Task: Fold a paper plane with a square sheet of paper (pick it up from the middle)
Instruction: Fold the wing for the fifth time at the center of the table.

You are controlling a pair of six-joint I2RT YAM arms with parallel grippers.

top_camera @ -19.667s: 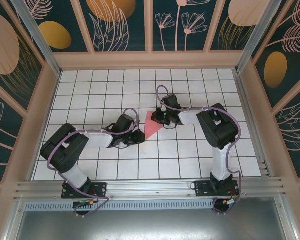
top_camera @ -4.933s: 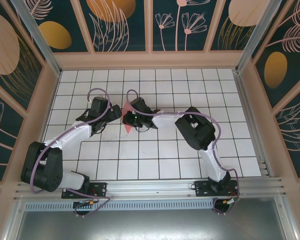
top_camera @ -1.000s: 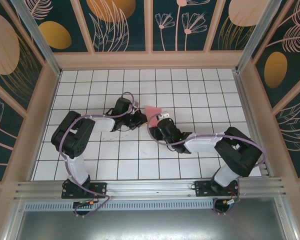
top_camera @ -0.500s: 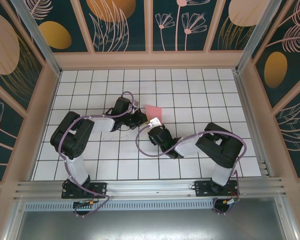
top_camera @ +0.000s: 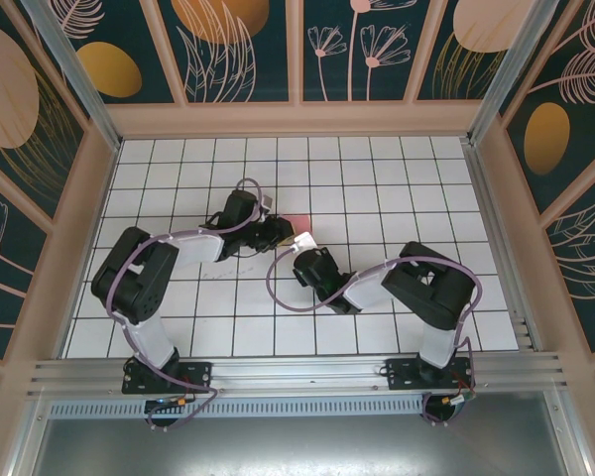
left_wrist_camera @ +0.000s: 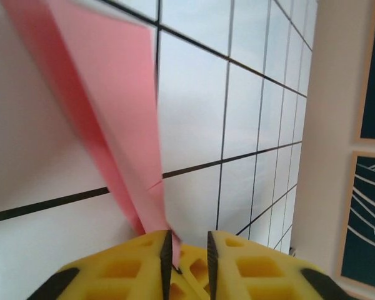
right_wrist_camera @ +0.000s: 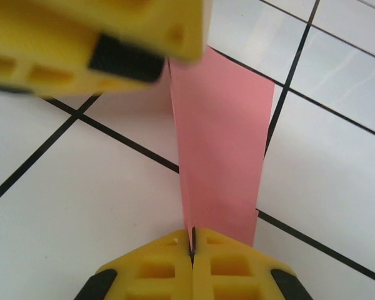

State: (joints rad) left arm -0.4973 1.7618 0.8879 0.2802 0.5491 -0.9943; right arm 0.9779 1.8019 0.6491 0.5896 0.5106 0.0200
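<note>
Right tool (right_wrist_camera: 192,247) is clenched on the near end of the folded pink paper (right_wrist_camera: 222,144). Its two yellow fingers are pressed together, and the strip comes straight out of the seam between them. From there the paper runs across the white tiled worktop (right_wrist_camera: 81,206) to the left tool (left_wrist_camera: 187,250). One yellow finger of that tool lies across the paper's far end.

In the left wrist view, that tool's fingers stand slightly parted. The narrow pointed end of the paper reaches into the gap along the left finger's inner edge, so it looks released rather than pinched.

From above, the two tools meet almost nose to nose near the middle of the worktop, with a sliver of pink showing between them. The left arm's elbow juts out to the left and its forearm reaches rightward. The right arm's elbow sits on the right, and its forearm sweeps low to the left.
</note>
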